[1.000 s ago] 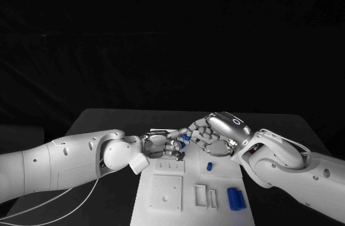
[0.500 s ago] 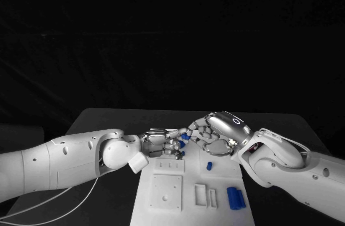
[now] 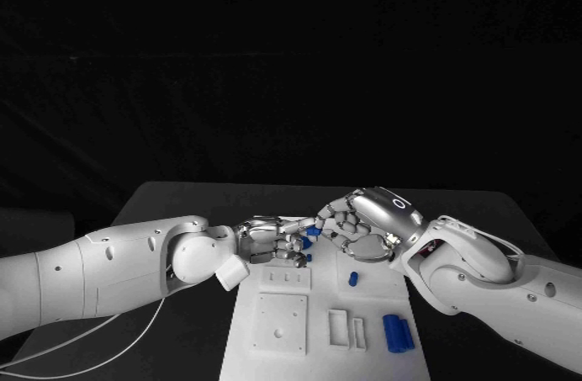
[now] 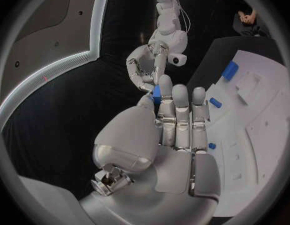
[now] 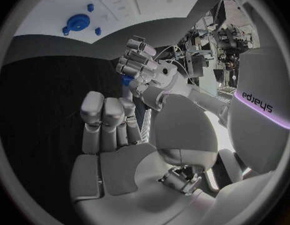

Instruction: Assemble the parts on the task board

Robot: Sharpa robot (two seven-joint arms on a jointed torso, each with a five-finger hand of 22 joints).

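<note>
Over the far end of the white task board (image 3: 318,315) my two hands meet fingertip to fingertip. My left hand (image 3: 273,244) pinches a small blue part (image 3: 313,230) between thumb and fingers; the same blue part (image 4: 157,93) shows at the tips of my left hand (image 4: 176,130). My right hand (image 3: 359,224) has its fingers curled against that part from the other side. At my right hand (image 5: 114,135) a blue piece (image 5: 145,119) sits against a fingertip, facing my left hand (image 5: 139,60). My right hand (image 4: 145,67) touches the part.
A short blue peg (image 3: 353,280) and a larger blue block (image 3: 397,332) lie on the board's right side. White blocks (image 3: 346,329) and a square plate (image 3: 282,322) lie nearer me. A round blue piece (image 5: 77,21) sits on the board.
</note>
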